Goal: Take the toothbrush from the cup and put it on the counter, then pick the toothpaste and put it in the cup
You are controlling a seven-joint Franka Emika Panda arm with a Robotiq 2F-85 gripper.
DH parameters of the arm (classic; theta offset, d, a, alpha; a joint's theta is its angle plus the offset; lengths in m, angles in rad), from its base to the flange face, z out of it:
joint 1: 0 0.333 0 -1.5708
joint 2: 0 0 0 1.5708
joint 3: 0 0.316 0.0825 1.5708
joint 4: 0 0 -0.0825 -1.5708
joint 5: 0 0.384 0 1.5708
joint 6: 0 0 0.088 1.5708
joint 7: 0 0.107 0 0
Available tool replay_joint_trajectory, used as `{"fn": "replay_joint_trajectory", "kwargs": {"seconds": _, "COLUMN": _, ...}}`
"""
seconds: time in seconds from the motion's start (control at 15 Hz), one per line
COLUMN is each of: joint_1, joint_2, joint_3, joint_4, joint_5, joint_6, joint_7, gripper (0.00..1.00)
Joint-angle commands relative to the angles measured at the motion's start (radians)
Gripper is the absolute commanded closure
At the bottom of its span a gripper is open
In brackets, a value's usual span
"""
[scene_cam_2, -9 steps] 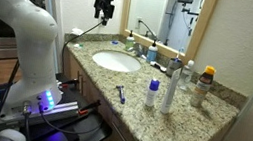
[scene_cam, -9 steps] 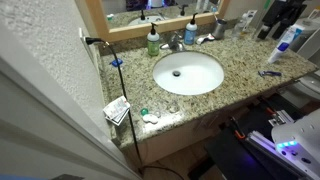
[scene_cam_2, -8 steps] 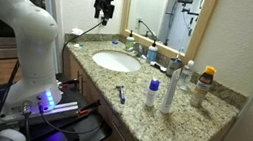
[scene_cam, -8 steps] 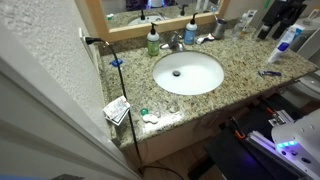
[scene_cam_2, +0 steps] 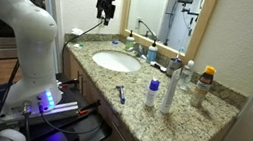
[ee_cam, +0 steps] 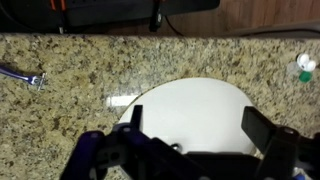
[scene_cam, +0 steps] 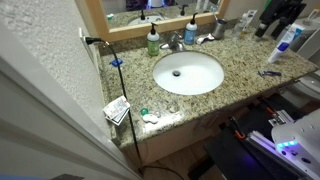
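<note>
Nothing had shifted since before: the gripper (scene_cam_2: 101, 18) hung above the sink (scene_cam: 205, 75), jaws spread, empty; the green pump bottle (scene_cam: 153, 42) bore an illegible label.

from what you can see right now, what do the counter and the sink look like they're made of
The counter: likely polished granite or a similar stone, judging by its dense beige-brown speckle. The sink: probably glazed ceramic or porcelain, since it is uniformly white and smooth, though enamel cannot be ruled out.
</note>
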Motion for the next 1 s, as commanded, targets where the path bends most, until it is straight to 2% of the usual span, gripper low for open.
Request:
{"fn": "replay_joint_trajectory", "kwargs": {"seconds": 0.0, "joint_1": -0.095, "joint_2": 0.177, "joint_3": -0.036, "joint_4": 0.129, "joint_5": 0.0, "joint_6": 0.126, "joint_7": 0.05, "gripper": 0.0}}
{"fn": "replay_joint_trajectory", "kwargs": {"seconds": 0.27, "joint_1": -0.159, "joint_2": 0.313, "joint_3": -0.1, "joint_4": 0.282, "joint_5": 0.041, "joint_6": 0.233, "joint_7": 0.114, "gripper": 0.0}}
{"fn": "replay_joint_trajectory", "kwargs": {"seconds": 0.33, "joint_1": -0.147, "joint_2": 0.223, "joint_3": -0.076, "joint_4": 0.187, "joint_5": 0.014, "joint_6": 0.22, "joint_7": 0.082, "gripper": 0.0}}
{"fn": "replay_joint_trajectory", "kwargs": {"seconds": 0.47, "joint_1": -0.163, "joint_2": 0.286, "joint_3": -0.099, "joint_4": 0.255, "joint_5": 0.026, "joint_6": 0.227, "joint_7": 0.091, "gripper": 0.0}}
{"fn": "replay_joint_trajectory", "kwargs": {"seconds": 0.67, "joint_1": -0.163, "joint_2": 0.307, "joint_3": -0.097, "joint_4": 0.276, "joint_5": 0.027, "joint_6": 0.227, "joint_7": 0.105, "gripper": 0.0}}
{"fn": "replay_joint_trajectory", "kwargs": {"seconds": 0.73, "joint_1": -0.182, "joint_2": 0.316, "joint_3": -0.07, "joint_4": 0.228, "joint_5": -0.036, "joint_6": 0.389, "joint_7": 0.116, "gripper": 0.0}}
{"fn": "replay_joint_trajectory", "kwargs": {"seconds": 0.93, "joint_1": -0.19, "joint_2": 0.401, "joint_3": -0.067, "joint_4": 0.233, "joint_5": -0.129, "joint_6": 0.62, "joint_7": 0.107, "gripper": 0.0}}
